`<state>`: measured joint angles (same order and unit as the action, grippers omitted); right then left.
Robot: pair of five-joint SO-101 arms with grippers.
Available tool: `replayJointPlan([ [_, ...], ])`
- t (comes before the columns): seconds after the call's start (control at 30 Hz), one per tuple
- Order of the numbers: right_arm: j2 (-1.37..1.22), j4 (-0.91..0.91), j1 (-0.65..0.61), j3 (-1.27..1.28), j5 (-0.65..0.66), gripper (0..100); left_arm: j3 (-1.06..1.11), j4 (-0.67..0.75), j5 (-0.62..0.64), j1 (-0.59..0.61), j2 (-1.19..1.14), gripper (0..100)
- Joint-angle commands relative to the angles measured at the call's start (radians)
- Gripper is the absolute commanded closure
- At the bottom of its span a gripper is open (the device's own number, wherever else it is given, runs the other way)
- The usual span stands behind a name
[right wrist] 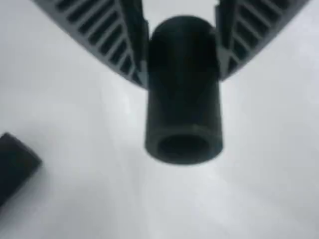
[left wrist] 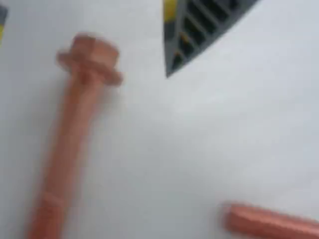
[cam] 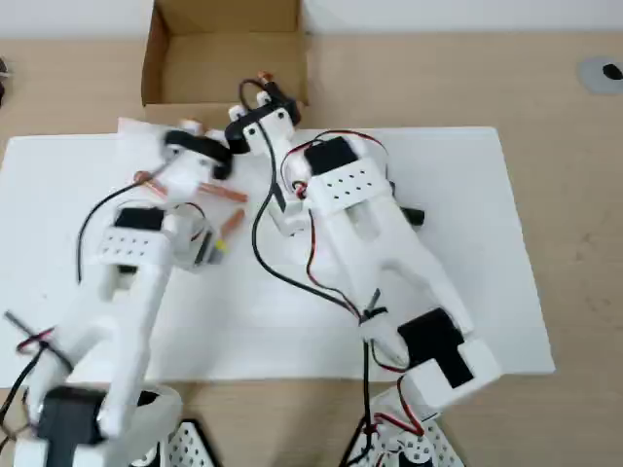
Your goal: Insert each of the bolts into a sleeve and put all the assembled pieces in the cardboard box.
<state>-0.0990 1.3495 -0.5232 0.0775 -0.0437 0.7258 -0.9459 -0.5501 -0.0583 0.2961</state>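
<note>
My right gripper [right wrist: 182, 55] is shut on a black sleeve [right wrist: 183, 99], held just above the white sheet with its open end showing. A second black sleeve [right wrist: 15, 172] lies beside it. My left gripper [cam: 195, 158] hangs open over the copper bolts near the sheet's back edge. Close below it lies a flange-head bolt [left wrist: 75, 134], with the end of another bolt [left wrist: 269, 221] beside it and one ribbed fingertip [left wrist: 192, 35] above the sheet. From above, bolts [cam: 230, 196] lie between the two arms. The cardboard box [cam: 156, 58] stands open at the back.
The white sheet [cam: 467, 292] covers most of the wooden table. Another black sleeve [cam: 414, 216] lies beside the right arm [cam: 355, 195]. Cables loop between the arms. The sheet's far right is bare.
</note>
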Motion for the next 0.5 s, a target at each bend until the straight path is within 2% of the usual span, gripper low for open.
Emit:
replayJointPlan([
  [0.0, 0.056, -0.015, -0.002, -0.002, 0.012, 98.6, -0.146, -0.064, -0.163, 0.0, -0.059, 76],
  [0.17, 0.056, -0.015, -0.002, -0.002, 0.012, 98.6, -0.201, -0.074, -0.166, -0.006, -0.148, 76],
  [0.47, 0.058, -0.015, -0.002, -0.004, 0.012, 98.6, -0.192, -0.074, -0.195, -0.011, -0.168, 76],
])
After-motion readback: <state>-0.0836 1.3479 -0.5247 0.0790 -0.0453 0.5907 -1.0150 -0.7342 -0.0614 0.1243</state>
